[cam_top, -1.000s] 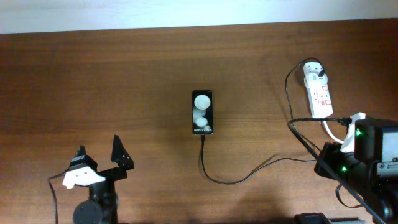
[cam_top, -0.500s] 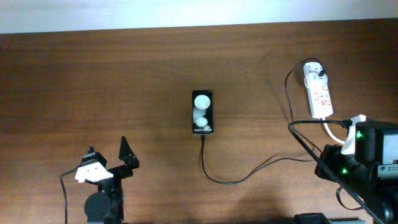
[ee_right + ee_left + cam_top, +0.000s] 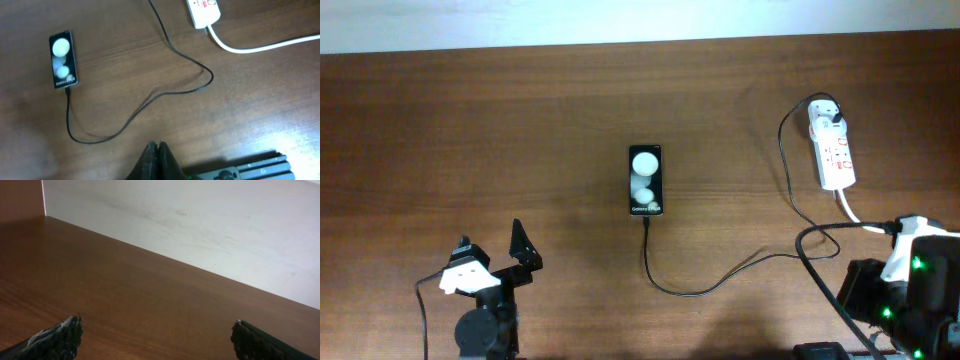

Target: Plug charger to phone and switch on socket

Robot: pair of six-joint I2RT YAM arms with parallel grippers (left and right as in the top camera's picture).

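Charger (image 3: pixel 645 245) cable is running as a thin black line from the near, lettered end of the phone (image 3: pixel 646 181), where its tip is meeting the phone's edge; whether it is fully seated is too small to tell. From there it is dipping toward the near edge of the desk (image 3: pixel 470 120), curving back up to the right, looping once, and climbing along the right side to its white plug adapter (image 3: pixel 828 114), which is sitting on the far end of the socket (image 3: pixel 833 155). The phone is lying flat in the middle of the desk, its two white round patches facing up and its long side pointing from the near edge to the far edge. The socket is lying near the right edge, toward the far right corner, red marks up; the state of its switch is too small to read. Its thick white cord (image 3: pixel 850 212) is trailing from its near end toward the near right corner. The right hand (image 3: pixel 158 150) is hanging over that corner with its fingers pressed together, gripping nothing. The left hand (image 3: pixel 490 242) is hovering by the near edge toward the left corner, its fingers spread wide apart and gripping nothing, well apart from the phone.
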